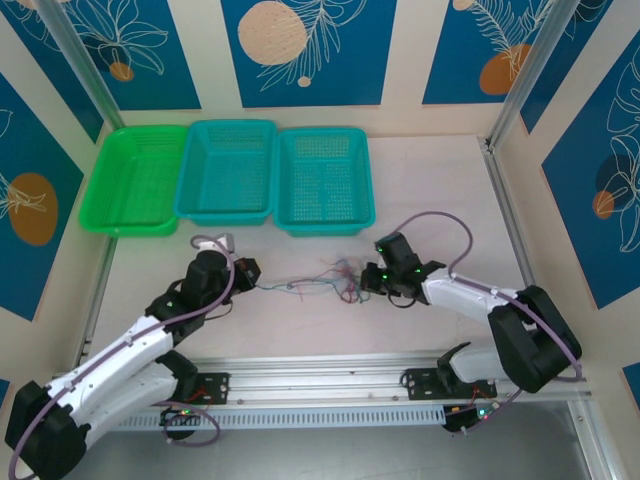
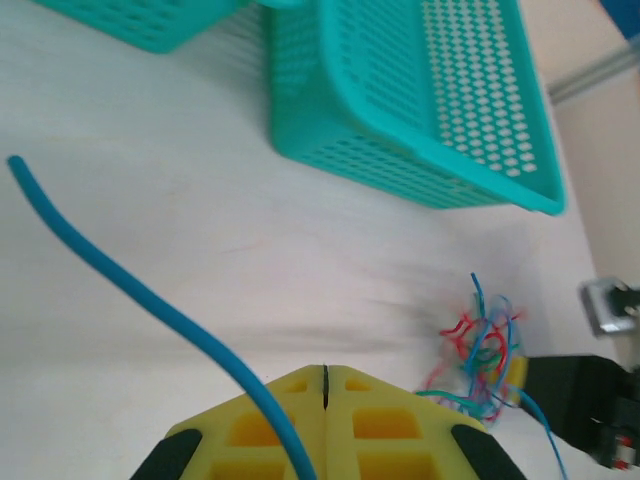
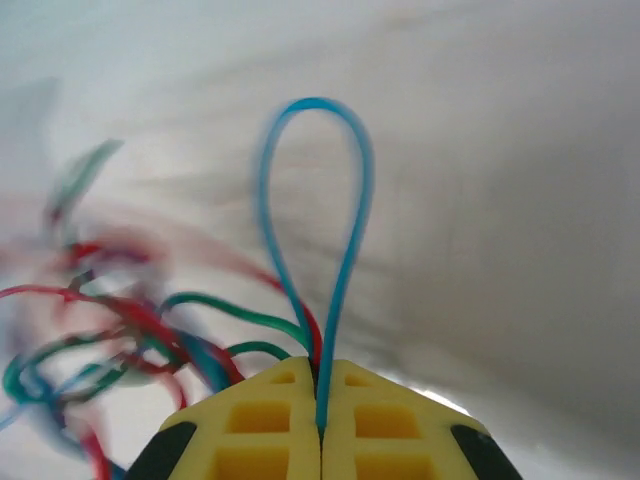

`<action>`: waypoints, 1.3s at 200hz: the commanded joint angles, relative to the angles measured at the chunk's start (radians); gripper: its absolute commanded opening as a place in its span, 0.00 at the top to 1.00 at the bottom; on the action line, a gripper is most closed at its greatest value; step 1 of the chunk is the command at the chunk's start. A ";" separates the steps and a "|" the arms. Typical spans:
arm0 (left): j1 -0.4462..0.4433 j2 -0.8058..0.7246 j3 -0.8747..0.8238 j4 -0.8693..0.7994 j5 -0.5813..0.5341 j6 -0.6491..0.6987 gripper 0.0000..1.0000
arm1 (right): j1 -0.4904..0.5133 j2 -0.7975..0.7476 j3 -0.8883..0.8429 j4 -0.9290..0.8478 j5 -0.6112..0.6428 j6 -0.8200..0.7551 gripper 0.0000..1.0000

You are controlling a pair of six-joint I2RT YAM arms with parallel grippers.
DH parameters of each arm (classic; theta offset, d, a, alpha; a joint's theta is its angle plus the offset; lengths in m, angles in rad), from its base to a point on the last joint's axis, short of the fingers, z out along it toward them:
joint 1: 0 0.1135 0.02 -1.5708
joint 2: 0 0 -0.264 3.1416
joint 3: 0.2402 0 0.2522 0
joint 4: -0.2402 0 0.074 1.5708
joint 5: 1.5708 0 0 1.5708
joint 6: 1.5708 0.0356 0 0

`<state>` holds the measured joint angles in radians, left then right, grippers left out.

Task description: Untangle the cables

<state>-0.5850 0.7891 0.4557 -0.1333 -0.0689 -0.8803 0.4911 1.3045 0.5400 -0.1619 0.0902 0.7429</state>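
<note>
Though tangled, cables (image 1: 343, 283) thin; multicoloured

White-and-black arms (image 1: 120, 350), yellow fingers (image 2: 350, 390)

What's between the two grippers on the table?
In the top external view, the cables lie there: a loose tangle close to the right gripper, with thin strands stretching across to the left gripper. Around them is bare table.

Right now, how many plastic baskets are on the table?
3, in a row at the table's far edge: the green basket at left, the middle teal basket, the right teal basket. None seems hidden.
</note>
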 commanded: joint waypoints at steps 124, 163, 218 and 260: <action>0.093 0.169 -0.022 0.164 0.202 0.124 1.00 | 0.273 -0.468 0.001 -0.083 0.217 -0.295 0.23; 0.091 0.150 -0.019 0.143 0.175 0.144 1.00 | 0.487 -0.193 0.078 0.157 0.022 -0.698 0.19; 0.090 0.098 -0.022 0.104 0.177 0.140 1.00 | 0.552 0.325 0.334 0.180 0.025 -0.898 0.11; 0.093 0.003 0.001 -0.059 0.044 0.123 1.00 | 0.504 0.470 0.402 0.113 0.262 -0.791 0.27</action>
<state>-0.4946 0.8589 0.4274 -0.0677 0.0799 -0.7559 1.0275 1.7538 0.9089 -0.0036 0.2211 -0.0891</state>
